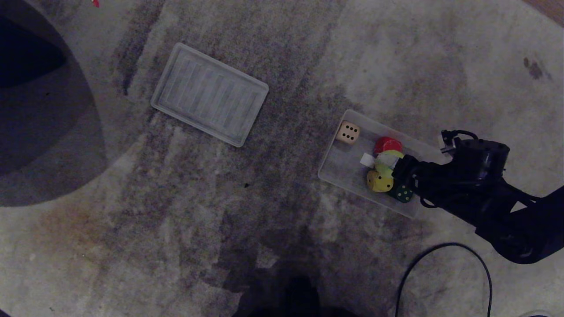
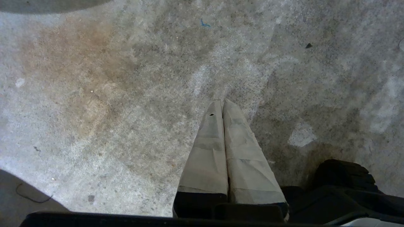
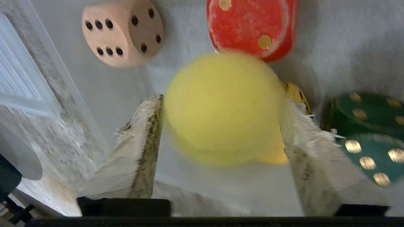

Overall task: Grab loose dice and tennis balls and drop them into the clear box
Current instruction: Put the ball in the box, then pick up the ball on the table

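The right arm (image 1: 493,198) comes in from the right side of the head view and reaches across the near right end of the clear box (image 1: 341,169), which lies on the grey carpet (image 1: 264,220). The right gripper (image 3: 221,126) is over the inside of the box and points down into it. Its two padded fingers (image 3: 145,142) stand well apart. A tennis ball (image 3: 225,108) is between them and looks blurred. No clear gap shows between the ball and the fingers, but the gripper does not seem to squeeze it; I cannot tell if the ball still touches a pad.

In the box, a beige die (image 1: 348,132) lies alone near the far corner. A red die (image 1: 387,144) lies just beyond the ball. A yellow die (image 1: 379,181) and a dark green die (image 1: 402,193) are close together beside the gripper, at the near side. In the head view the tennis ball (image 1: 384,169) is partly hidden by the gripper.

A flat ribbed lid (image 1: 209,94) lies on the carpet well apart from the box, to its left.

The left gripper (image 2: 223,105) hangs over bare carpet, with its fingers pressed together and nothing between them.
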Motion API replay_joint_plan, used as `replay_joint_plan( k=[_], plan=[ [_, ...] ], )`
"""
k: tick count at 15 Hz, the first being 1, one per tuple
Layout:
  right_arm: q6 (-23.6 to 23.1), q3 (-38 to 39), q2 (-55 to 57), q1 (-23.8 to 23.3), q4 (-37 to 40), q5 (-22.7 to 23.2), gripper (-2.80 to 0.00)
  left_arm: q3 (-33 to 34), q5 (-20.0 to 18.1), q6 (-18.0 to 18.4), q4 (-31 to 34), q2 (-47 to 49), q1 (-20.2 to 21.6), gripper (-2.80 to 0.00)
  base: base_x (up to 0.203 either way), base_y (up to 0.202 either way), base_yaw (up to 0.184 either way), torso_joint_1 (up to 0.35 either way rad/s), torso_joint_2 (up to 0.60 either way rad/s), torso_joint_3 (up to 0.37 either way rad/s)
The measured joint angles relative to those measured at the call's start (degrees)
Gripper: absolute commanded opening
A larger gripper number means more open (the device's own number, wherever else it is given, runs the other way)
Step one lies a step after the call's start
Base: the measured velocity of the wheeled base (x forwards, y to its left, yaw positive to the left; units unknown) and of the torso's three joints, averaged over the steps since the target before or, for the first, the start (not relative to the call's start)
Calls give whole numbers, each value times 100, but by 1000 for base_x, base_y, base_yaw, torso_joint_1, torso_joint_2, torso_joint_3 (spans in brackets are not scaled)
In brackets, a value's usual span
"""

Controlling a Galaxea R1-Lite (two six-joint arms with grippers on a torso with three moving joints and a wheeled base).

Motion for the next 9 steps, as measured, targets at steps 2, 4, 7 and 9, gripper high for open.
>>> replay_joint_plan(
  k=[2, 4, 7, 9],
  plan=[
    [-4, -22, 45, 18, -121, 5, 0, 0, 0, 1, 1, 0, 0, -280, 0, 0, 0, 0, 0, 0],
    [-6, 5, 13, 20, -115, 8, 0, 0, 1, 0, 1, 0, 0, -280, 0, 0, 0, 0, 0, 0],
    [-45, 263, -330, 13, -3, 22, 0, 0, 2, 0, 0, 0, 0, -280, 0, 0, 0, 0, 0, 0],
    [-191, 599, -795, -25, 293, 17, 0, 0, 0, 0, 1, 0, 0, -280, 0, 0, 0, 0, 0, 0]
  ],
)
